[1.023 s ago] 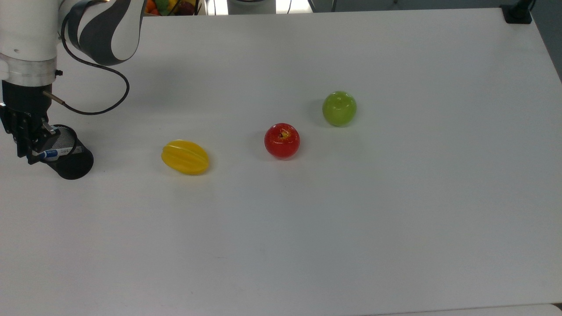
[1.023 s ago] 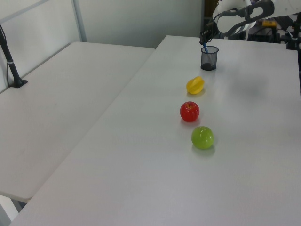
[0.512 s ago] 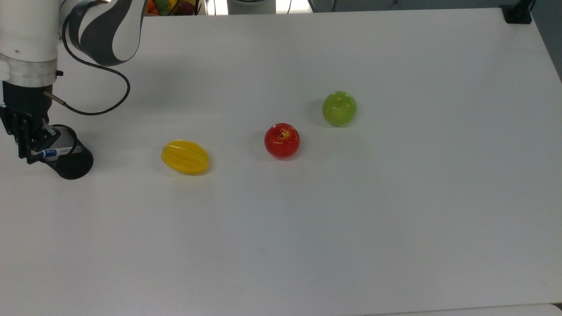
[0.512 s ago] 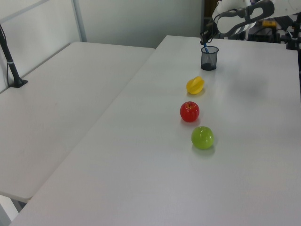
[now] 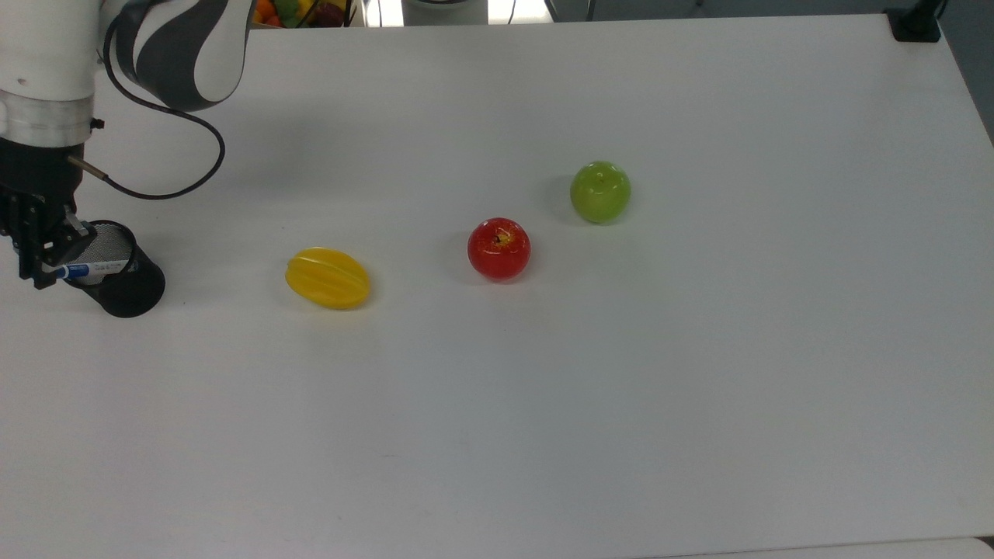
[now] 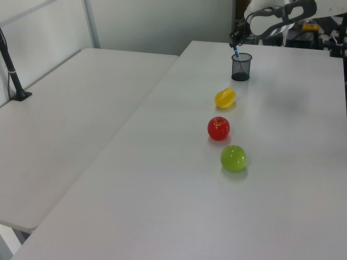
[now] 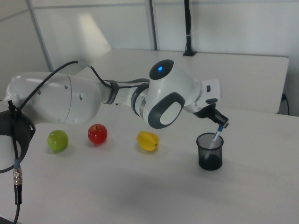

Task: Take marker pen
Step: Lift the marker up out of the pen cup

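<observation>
— Where's the marker pen (image 5: 92, 269) just now?

— Its lower end is in the black mesh cup (image 5: 123, 273) at the top view's far left, leaning, with the upper end sticking out over the rim. In the right view the pen (image 7: 217, 134) slants up out of the cup (image 7: 210, 151) toward the arm.

— What does it look like?

— Slim white barrel, a small blue label along it, and a blue bit at the upper end.

— And the gripper (image 5: 48, 260)?

— Right at that upper end, jaws closed in on the marker pen. In the left view the gripper (image 6: 235, 45) sits just above the cup (image 6: 241, 66) at the far end of the table (image 6: 282, 162).

— Anything else on the table?

— A yellow star fruit (image 5: 328, 277) near the cup, then a red apple (image 5: 498, 248), then a green apple (image 5: 600, 191), running in a loose row toward the top view's right, each well apart from the next.
</observation>
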### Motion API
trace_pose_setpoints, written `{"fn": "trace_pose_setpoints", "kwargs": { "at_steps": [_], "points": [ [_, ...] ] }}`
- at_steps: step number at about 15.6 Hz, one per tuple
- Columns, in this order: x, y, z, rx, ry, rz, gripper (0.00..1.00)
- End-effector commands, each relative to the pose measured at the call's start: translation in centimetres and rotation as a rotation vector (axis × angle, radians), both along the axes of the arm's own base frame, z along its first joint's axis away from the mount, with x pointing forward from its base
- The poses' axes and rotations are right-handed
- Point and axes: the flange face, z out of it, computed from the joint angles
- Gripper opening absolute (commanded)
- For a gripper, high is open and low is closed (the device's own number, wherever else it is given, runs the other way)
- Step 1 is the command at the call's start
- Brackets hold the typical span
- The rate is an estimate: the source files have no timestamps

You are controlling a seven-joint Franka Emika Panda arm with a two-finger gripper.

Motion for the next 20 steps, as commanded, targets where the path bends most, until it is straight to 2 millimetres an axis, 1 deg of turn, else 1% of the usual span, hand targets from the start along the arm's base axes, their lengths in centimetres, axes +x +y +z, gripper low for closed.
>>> {"fn": "trace_pose_setpoints", "kwargs": {
  "at_steps": [1,2,3,4,5,8,10,11,15,17,18,20],
  "points": [
    [-0.7,0.6,4.8,-0.027,-0.062,0.014,0.09],
    [-0.9,0.8,6.0,-0.031,-0.079,0.015,0.09],
    [-0.8,1.6,7.1,-0.034,-0.092,0.028,0.09],
    [-0.9,2.0,7.9,-0.035,-0.103,0.031,0.09],
    [-1.1,2.3,9.3,-0.035,-0.123,0.031,0.09],
    [-2.5,3.9,14.7,-0.024,-0.187,0.043,0.09],
    [-3.9,4.5,15.9,0.004,-0.163,0.046,0.09],
    [-3.9,5.8,16.1,0.023,-0.135,0.065,0.09],
    [-4.3,9.3,15.9,0.097,0.021,0.127,0.09],
    [-4.2,12.0,15.1,0.127,0.115,0.175,0.09],
    [-4.1,13.7,14.7,0.135,0.154,0.208,0.09],
    [-4.1,16.1,12.8,0.149,0.232,0.258,0.09]
  ]
}}
